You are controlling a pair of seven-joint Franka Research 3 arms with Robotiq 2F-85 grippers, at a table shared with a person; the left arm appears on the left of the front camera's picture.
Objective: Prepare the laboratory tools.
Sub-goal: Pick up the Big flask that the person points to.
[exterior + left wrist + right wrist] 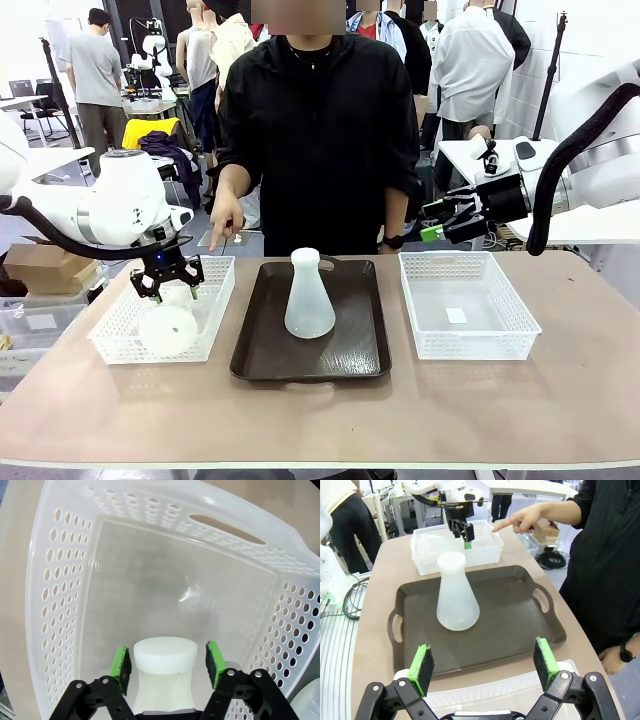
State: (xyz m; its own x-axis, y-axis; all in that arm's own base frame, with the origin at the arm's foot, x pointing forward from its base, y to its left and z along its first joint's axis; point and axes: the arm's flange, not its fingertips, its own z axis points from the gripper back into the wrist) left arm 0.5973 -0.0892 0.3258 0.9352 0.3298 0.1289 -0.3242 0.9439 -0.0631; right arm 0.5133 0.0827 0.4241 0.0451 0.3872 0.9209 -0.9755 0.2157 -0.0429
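Left end effector (167,667): its green pads (121,667) stand apart on either side of the white neck top of a tipped flask (165,652), with a thin gap visible at each pad. The flask's round base (168,328) lies below the end effector (166,280), inside the left basket (60,580). The basket's perforated walls surround both fingers. Just beyond this basket, a person's hand (225,215) points a finger down toward it.

Right end effector (482,665): its fingers are spread wide and grasp nothing. It hangs in the air (430,220) above the right basket (500,320), whose rim passes directly beneath the pads in the wrist view. Ahead of the end effector lies a dark tray (520,625), with the upright flask (457,597) standing on it. Farther ahead are the left basket and the other arm. Baskets and tray rest side by side on the tabletop (500,410).
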